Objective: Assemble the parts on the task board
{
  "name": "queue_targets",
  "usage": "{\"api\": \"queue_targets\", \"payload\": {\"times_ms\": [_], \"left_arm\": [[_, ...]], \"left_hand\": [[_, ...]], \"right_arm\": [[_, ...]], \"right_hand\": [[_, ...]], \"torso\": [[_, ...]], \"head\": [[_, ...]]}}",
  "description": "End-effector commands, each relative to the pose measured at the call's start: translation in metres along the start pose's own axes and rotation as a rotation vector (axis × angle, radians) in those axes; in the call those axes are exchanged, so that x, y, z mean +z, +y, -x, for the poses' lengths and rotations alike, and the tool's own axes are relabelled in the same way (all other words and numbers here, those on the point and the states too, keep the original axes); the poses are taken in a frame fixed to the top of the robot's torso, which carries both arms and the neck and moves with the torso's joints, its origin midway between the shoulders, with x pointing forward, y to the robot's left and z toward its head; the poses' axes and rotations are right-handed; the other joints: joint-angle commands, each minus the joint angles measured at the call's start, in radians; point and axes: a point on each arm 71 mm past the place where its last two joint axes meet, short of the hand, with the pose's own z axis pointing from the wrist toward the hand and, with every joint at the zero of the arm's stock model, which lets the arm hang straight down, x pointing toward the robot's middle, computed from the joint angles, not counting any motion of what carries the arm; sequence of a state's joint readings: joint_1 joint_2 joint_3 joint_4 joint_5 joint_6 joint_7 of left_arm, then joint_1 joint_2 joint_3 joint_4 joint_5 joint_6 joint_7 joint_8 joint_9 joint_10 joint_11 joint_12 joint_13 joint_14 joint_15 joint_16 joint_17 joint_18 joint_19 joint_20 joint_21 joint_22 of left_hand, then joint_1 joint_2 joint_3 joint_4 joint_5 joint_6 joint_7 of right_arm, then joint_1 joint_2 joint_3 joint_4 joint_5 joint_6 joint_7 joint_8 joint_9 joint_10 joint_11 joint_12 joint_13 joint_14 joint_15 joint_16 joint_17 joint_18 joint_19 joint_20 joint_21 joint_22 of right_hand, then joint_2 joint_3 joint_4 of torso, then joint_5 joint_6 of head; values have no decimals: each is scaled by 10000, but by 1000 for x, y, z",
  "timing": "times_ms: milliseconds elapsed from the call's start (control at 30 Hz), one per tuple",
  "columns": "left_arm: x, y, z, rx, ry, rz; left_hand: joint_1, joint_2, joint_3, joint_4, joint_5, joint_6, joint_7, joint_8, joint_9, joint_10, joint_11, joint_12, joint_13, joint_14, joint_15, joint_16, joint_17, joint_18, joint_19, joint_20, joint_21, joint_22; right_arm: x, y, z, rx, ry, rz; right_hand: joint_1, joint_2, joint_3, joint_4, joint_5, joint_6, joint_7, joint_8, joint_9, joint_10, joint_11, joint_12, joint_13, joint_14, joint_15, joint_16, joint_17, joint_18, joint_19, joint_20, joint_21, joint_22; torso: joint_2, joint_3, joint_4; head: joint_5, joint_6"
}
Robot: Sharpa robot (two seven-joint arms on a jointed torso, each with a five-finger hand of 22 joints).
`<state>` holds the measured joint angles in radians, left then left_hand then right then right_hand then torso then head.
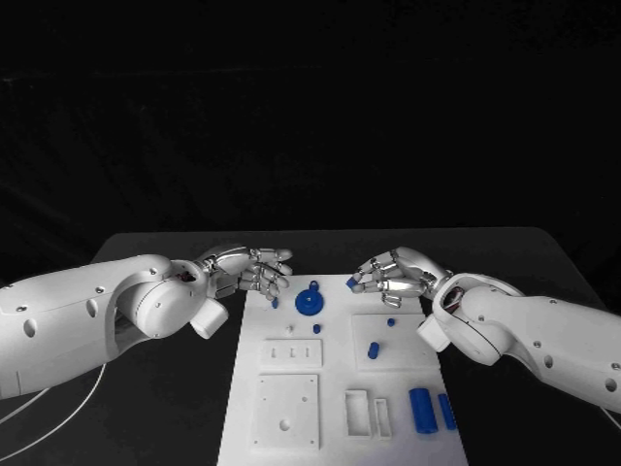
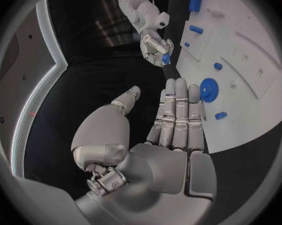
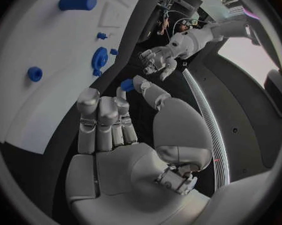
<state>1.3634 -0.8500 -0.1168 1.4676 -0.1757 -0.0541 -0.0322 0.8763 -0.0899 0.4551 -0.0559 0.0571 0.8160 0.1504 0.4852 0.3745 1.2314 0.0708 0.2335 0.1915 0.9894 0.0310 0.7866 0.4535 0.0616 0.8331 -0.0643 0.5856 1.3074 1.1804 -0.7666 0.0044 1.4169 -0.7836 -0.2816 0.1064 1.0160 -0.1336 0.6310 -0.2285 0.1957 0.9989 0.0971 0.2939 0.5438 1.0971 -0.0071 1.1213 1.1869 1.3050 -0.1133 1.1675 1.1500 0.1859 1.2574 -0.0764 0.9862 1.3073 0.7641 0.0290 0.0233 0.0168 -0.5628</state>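
Note:
The white task board (image 1: 332, 374) lies in the middle of the black table. A round blue wheel-like part (image 1: 310, 301) stands near the board's far edge, between my two hands; it also shows in the wrist views (image 2: 208, 90) (image 3: 100, 58). My right hand (image 1: 395, 274) hovers over the far right corner and pinches a small blue part (image 1: 352, 284) between thumb and a finger (image 3: 126, 85). My left hand (image 1: 255, 267) hangs over the far left corner with its fingers (image 2: 178, 110) stretched out and nothing in them.
Two blue cylinders (image 1: 423, 410) lie side by side on the board's near right. Small blue pegs (image 1: 373, 349) (image 1: 390, 321) sit on the right half, and another (image 1: 275, 302) by the left hand. White raised plates (image 1: 288, 410) occupy the near left.

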Motion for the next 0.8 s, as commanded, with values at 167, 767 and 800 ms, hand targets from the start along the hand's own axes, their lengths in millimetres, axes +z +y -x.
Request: {"api": "queue_targets", "payload": {"times_ms": [167,767,800], "left_arm": [[4,6,-18,803,1033,1248],[11,5,-41,969,1496,1779],[12,5,-41,979,1519,1792]], "left_hand": [[-255,2,-142,221,-53,287,-92,26,42,241,-96,102,133,189,-113,220,32,153,134,-123,233,210],[-442,-70,-188,597,-56,19,48,-356,-63,-100,64,-179,145,-178,29,57,-99,104,-243,-24,124,135],[-442,-70,-188,597,-56,19,48,-356,-63,-100,64,-179,145,-178,29,57,-99,104,-243,-24,124,135]], "right_arm": [[-1,11,-10,-577,404,505],[-1,31,-31,-388,965,934],[0,32,-32,-382,987,957]], "right_hand": [[-22,81,-73,-35,47,11,67,-44,11,-83,-7,-20,11,-80,-22,-62,17,759,-69,3,27,183],[-36,88,-104,-70,64,8,68,-52,12,-86,-5,-20,11,-80,-21,-64,18,759,-70,2,28,181],[-35,88,-104,-71,65,8,68,-52,12,-87,-5,-20,11,-80,-21,-64,18,759,-70,2,28,181]], "torso": [[21,-1,13],[18,-21,22],[20,-21,21]], "head": [[58,3],[130,-58],[132,-61]]}}
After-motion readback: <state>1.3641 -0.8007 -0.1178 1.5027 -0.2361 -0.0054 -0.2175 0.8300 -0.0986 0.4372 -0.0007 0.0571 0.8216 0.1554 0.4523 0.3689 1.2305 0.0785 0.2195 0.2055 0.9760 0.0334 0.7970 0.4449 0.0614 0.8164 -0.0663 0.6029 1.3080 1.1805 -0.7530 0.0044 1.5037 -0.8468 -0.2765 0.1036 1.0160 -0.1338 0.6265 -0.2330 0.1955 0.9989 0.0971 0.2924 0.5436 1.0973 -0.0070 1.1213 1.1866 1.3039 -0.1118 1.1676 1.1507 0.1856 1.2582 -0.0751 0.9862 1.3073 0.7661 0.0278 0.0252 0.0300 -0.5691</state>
